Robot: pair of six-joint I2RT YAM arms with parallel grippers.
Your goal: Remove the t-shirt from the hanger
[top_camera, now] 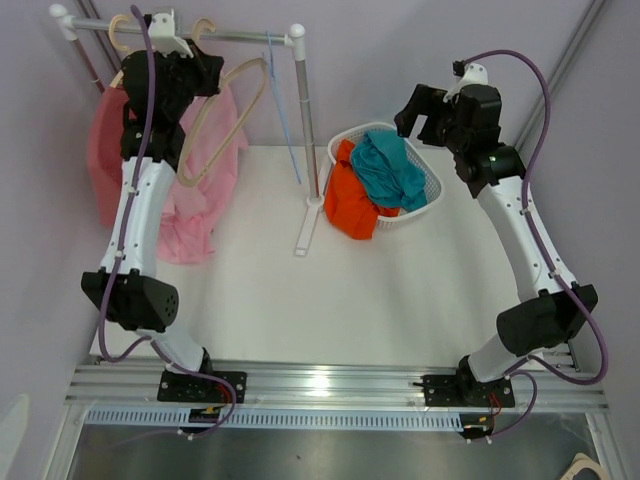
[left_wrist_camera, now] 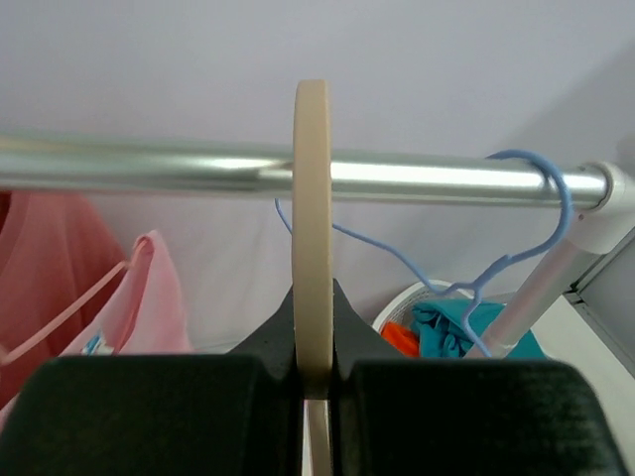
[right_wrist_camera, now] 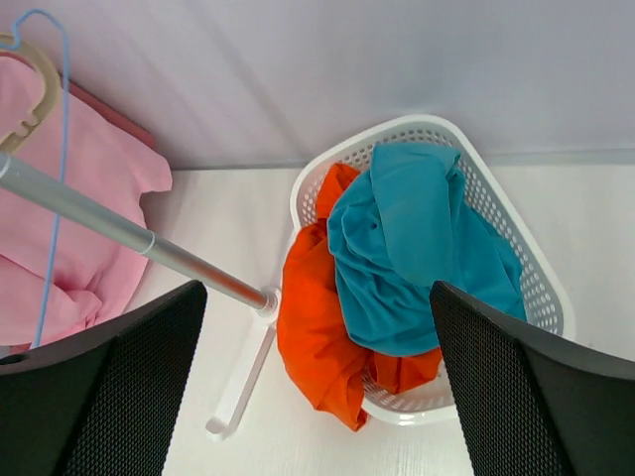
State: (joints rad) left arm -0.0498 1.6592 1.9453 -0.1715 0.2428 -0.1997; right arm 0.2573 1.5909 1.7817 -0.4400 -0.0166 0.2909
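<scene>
A beige hanger (top_camera: 228, 112) hangs from the rack's rail (top_camera: 245, 37), with a pink t-shirt (top_camera: 205, 205) behind it; the hanger shows bare. My left gripper (top_camera: 185, 45) is up at the rail, shut on the beige hanger's hook. In the left wrist view that hook (left_wrist_camera: 313, 228) stands edge-on over the rail (left_wrist_camera: 149, 167), pinched by my left gripper (left_wrist_camera: 314, 337); the pink t-shirt (left_wrist_camera: 149, 297) hangs at the lower left. My right gripper (top_camera: 425, 110) is open and empty above the basket; it also shows in the right wrist view (right_wrist_camera: 317, 387).
A white basket (top_camera: 436, 185) holds an orange garment (top_camera: 350, 205) and a teal one (top_camera: 390, 168). An empty blue hanger (top_camera: 285, 100) hangs near the rail's right end by the rack post (top_camera: 305, 130). A darker pink garment (top_camera: 105, 165) hangs at the far left.
</scene>
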